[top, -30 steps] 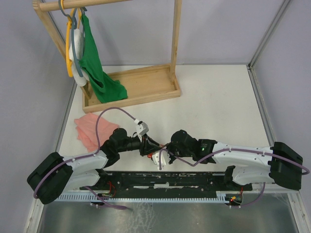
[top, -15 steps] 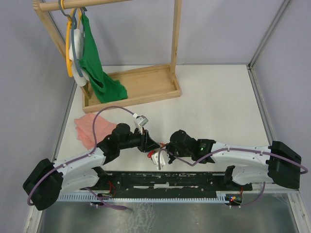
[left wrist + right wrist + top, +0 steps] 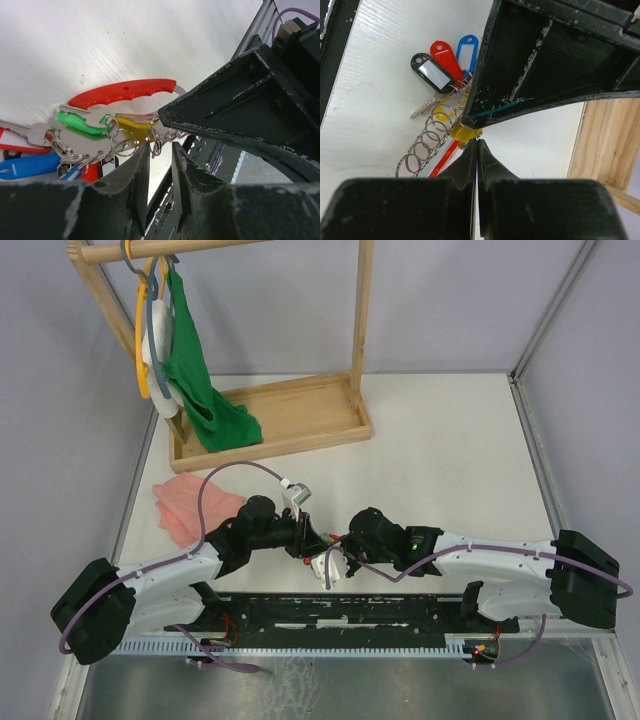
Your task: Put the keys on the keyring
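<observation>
Top external, white table [image 3: 450, 460], grey walls [image 3: 480, 300], wooden rack [image 3: 290, 418], keys [image 3: 85, 124] held above table

A green-tagged key [image 3: 75, 122] and a yellow-tagged key [image 3: 134, 131] hang among split rings [image 3: 120, 146] beside a red carabiner keyring [image 3: 122, 92] above the worktop [image 3: 100, 40]. The left claw [image 3: 159, 150], its fingers narrowly parted, sits near them.

A bunch of tagged keys and steel rings [image 3: 427, 140] hangs above the white counter [image 3: 450, 440] near its front edge, with my left hand [image 3: 308, 537] on its left and my right hand [image 3: 338, 548] on its right. Within it, the green-tagged silver key [image 3: 75, 122] hangs just beside the yellow-tagged silver key [image 3: 134, 125], both against the red plastic carabiner [image 3: 120, 93]. My right hand pinches the yellow-tagged silver key. A folded pink cloth [image 3: 185, 505] lies further left, and the wooden rack [image 3: 300, 415] stands behind it.
</observation>
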Controlling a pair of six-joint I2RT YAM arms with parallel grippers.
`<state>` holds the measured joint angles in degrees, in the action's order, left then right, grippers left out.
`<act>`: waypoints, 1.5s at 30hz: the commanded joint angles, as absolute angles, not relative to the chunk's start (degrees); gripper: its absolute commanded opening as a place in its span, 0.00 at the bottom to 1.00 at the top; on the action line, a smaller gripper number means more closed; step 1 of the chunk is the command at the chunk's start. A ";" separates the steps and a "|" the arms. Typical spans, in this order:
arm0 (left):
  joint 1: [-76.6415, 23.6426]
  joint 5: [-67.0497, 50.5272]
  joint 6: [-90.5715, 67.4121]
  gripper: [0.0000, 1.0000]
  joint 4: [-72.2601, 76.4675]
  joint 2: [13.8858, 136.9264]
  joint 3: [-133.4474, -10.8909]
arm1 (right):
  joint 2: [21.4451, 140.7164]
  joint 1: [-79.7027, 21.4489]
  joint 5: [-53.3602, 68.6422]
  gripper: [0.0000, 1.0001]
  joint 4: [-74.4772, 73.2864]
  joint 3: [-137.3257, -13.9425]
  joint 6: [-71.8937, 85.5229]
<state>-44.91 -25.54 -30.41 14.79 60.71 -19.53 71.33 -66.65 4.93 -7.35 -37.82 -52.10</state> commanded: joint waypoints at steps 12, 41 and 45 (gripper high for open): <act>-46.95 -23.32 -28.08 0.13 13.72 64.95 -24.22 | 70.44 -66.88 5.28 0.01 -3.87 -40.55 -50.83; -47.10 -22.79 -20.64 0.03 33.02 54.05 -14.54 | 72.08 -63.27 10.81 0.01 -3.36 -36.51 -46.11; -47.11 -22.18 -19.52 0.03 39.94 56.16 -12.65 | 72.87 -63.20 13.40 0.01 -2.96 -37.13 -46.08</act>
